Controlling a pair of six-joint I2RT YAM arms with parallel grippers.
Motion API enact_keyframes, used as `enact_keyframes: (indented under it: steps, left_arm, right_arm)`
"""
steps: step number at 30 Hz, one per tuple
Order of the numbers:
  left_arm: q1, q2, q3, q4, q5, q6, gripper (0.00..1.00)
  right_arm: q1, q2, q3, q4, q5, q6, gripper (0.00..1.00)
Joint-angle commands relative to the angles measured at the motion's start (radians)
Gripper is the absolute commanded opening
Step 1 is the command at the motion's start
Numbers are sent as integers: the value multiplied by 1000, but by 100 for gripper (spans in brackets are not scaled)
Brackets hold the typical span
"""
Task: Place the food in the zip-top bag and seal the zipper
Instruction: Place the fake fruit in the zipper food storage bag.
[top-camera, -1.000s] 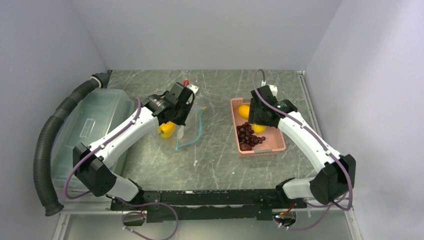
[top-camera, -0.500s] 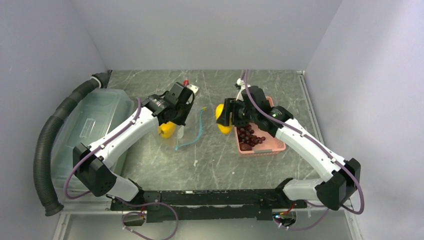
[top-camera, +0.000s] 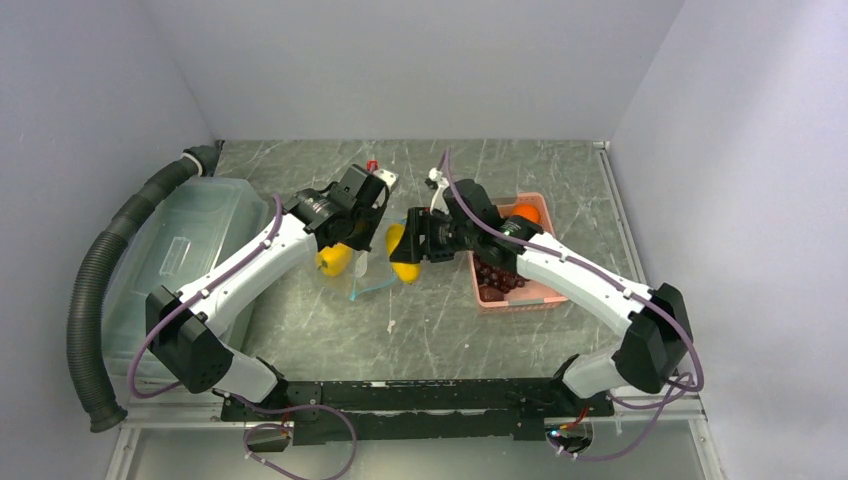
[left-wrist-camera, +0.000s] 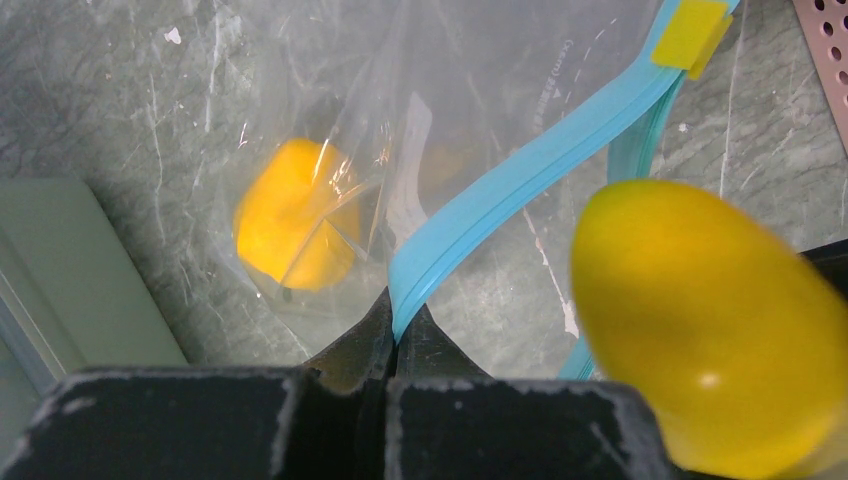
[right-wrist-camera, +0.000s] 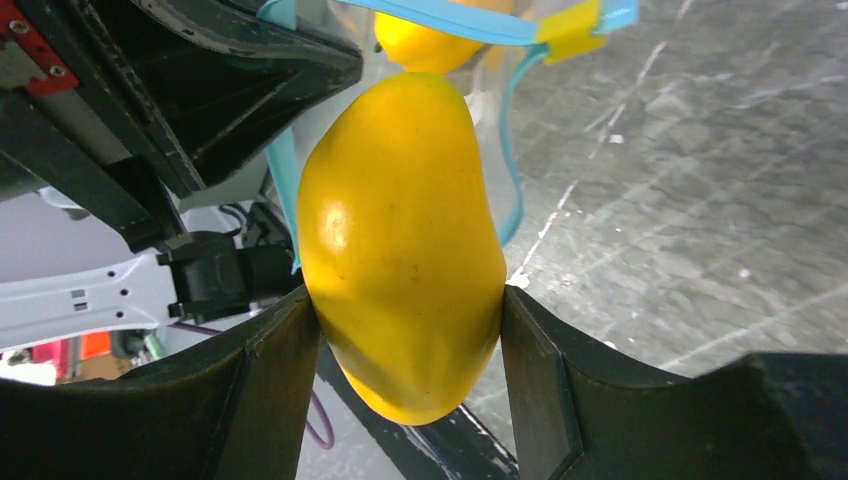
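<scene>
One oblong fruit (right-wrist-camera: 400, 240), one other yellow piece (left-wrist-camera: 295, 230), one grape bunch (top-camera: 495, 275), one orange ball (top-camera: 527, 213). The right gripper (right-wrist-camera: 407, 310), half spread, clamps the fruit at 3 o'clock of the left gripper (left-wrist-camera: 392, 335), which is pinched tight on the zipper (left-wrist-camera: 520, 180). The yellow piece lies inside the zip-top bag (left-wrist-camera: 330, 90). Only the top view shows grapes and ball, in the basket (top-camera: 500, 299).

Pink basket (top-camera: 510, 303) right, lidded bin (top-camera: 180, 260) left — black hose (top-camera: 85, 310) alongside.

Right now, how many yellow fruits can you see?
2. One yellow fruit lies inside the clear bag; the right claw holds an oblong yellow fruit by the bag's mouth. More may hide under that arm.
</scene>
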Motion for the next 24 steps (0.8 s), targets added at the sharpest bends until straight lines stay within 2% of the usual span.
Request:
enact_keyframes:
  steps: [1, 18, 24]
  left_arm:
    - [-2, -8, 11, 14, 4, 7, 0]
    - [-1, -12, 13, 15, 13, 8, 0]
    - [-1, -14, 13, 18, 27, 8, 0]
  right_arm:
    - [19, 39, 17, 123, -63, 64, 33]
    - [46, 204, 86, 201, -2, 232, 36]
    - [46, 256, 147, 179, 42, 283, 38]
